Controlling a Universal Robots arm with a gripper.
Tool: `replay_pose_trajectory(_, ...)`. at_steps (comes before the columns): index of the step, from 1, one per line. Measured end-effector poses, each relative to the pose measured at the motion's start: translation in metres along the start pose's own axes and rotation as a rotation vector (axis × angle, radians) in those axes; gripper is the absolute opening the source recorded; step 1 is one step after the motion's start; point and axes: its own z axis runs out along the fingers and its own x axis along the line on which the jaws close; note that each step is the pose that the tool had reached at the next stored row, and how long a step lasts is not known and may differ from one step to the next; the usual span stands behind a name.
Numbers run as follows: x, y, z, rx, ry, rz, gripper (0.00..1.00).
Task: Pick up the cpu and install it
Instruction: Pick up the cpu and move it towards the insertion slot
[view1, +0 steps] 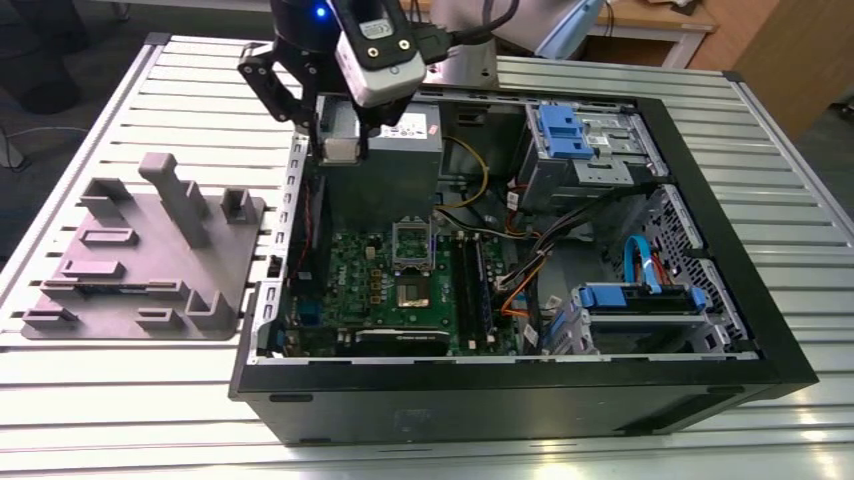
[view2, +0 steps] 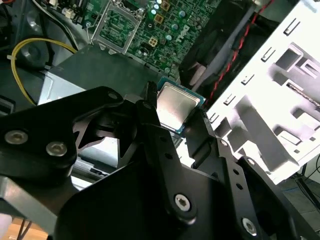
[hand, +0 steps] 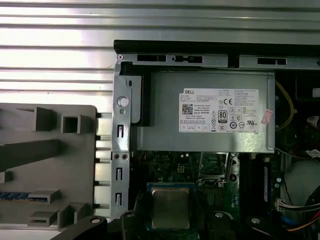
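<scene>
While black jaws pinch it, the square cpu (view2: 176, 109) gleams silver-grey.

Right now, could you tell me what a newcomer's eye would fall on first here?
The silver-topped cpu clamped in the black tool stands out, held near the grey power-supply box. Next comes the open computer case on the slatted table, its green board exposed, with a grey fixture at the exterior view's left.

Lab workbench: slatted metal table (view1: 787, 180), opened PC case (view1: 534, 405), grey fixture (view1: 134, 260).
</scene>
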Motion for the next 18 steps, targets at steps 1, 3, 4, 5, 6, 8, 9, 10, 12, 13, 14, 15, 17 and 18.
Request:
replay_pose_trajectory(1,-0.0016,0.0000,0.0000,0.0000,0.0000,0.000,0.47)
replay_pose_trajectory(3,-0.0044,0.0000,0.0001,0.0000,0.0000,0.000,0.47)
replay_pose_trajectory(4,-0.0057,0.0000,0.0001,0.0000,0.0000,0.000,0.47)
replay_pose_trajectory(5,-0.0070,0.0000,0.0002,0.0000,0.0000,0.000,0.47)
replay_pose_trajectory(6,-0.0083,0.0000,0.0002,0.0000,0.0000,0.000,0.47)
replay_pose_trajectory(8,-0.0106,0.0000,0.0002,0.0000,0.0000,0.000,0.47)
replay_pose_trajectory(9,-0.0114,0.0000,0.0002,0.0000,0.0000,0.000,0.47)
replay_pose_trajectory(10,-0.0123,0.0000,0.0003,0.0000,0.0000,0.000,0.47)
replay_pose_trajectory(12,-0.0141,0.0000,0.0003,0.0000,0.0000,0.000,0.47)
replay_pose_trajectory(13,-0.0149,0.0000,0.0003,0.0000,0.0000,0.000,0.47)
replay_pose_trajectory(14,-0.0158,0.0000,0.0003,0.0000,0.0000,0.000,0.47)
replay_pose_trajectory(15,-0.0166,0.0000,0.0004,0.0000,0.0000,0.000,0.47)
replay_pose_trajectory(17,-0.0186,0.0000,0.0004,0.0000,0.0000,0.000,0.47)
replay_pose_trajectory(18,-0.0196,0.0000,0.0004,0.0000,0.0000,0.000,0.47)
